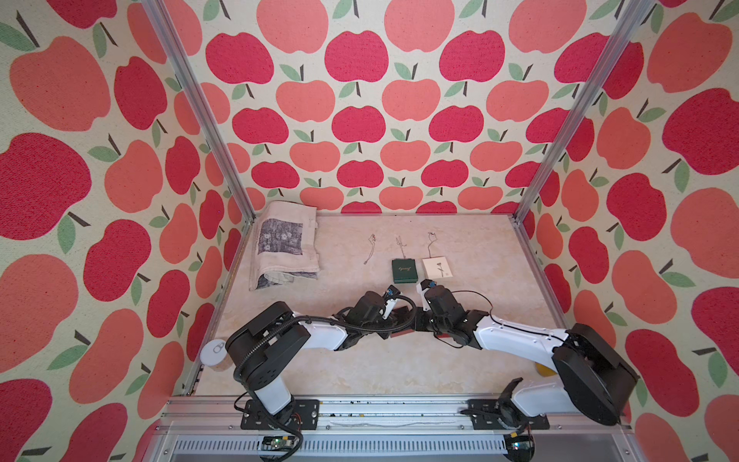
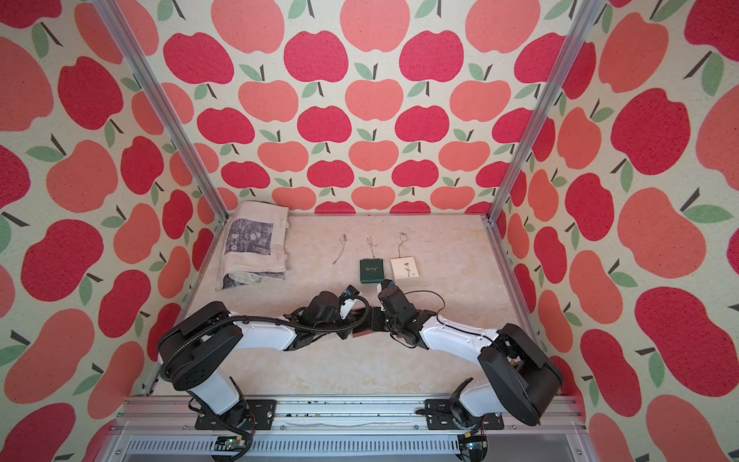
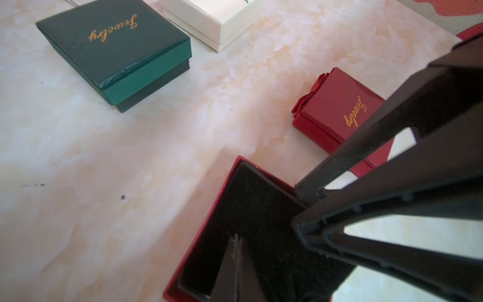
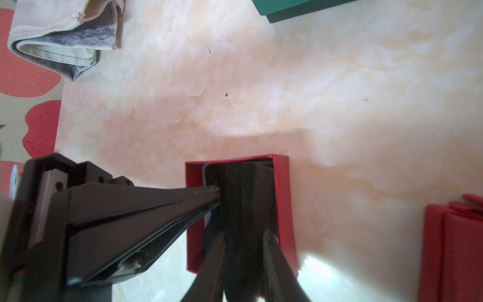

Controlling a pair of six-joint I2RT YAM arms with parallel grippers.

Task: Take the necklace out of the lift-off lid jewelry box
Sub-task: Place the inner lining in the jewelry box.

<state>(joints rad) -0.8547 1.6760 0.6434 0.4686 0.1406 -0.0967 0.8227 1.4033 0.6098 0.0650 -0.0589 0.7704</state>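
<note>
- Well off to the outer side of the left gripper [image 4: 216,193]: a folded cloth [image 1: 286,244], not in play.
- Ahead of both grippers and well apart from them: one loose chain on the table [image 1: 360,368], the leftmost [image 1: 370,249]. Nearer, just ahead of the left fingertips, is a closed green box [image 3: 112,49].
- Left gripper: jaws fully together, holding nothing. The tip is over the top of the foam insert in the open red box [image 4: 283,183]. I read this as a brace on the base.
- Right gripper [image 4: 244,233]: enters from the opposite side. Its jaws are part-closed and still closing over the top of the foam insert, so it is not gripping the pad yet. One corner of the pad sits tipped up above the rim.
- Ahead of the right gripper: a white box [image 3: 217,23].
- Near the right gripper, apart from the base: the red lid [image 3: 337,104] with its bow, already off.
- Necklace: not visible in any view. It is probably under or behind the pad, between the two grippers; cannot confirm.
- Handling (judgement): a fine chain is very light, limp and slippery, and it tends to snag on foam and tangle.
- The card base is light and will likely rise with the pad unless held down.
- Best hold is the pendant or a bunched run of chain, not a single strand. Pinch with the fingertips only and lift slowly and straight.
</note>
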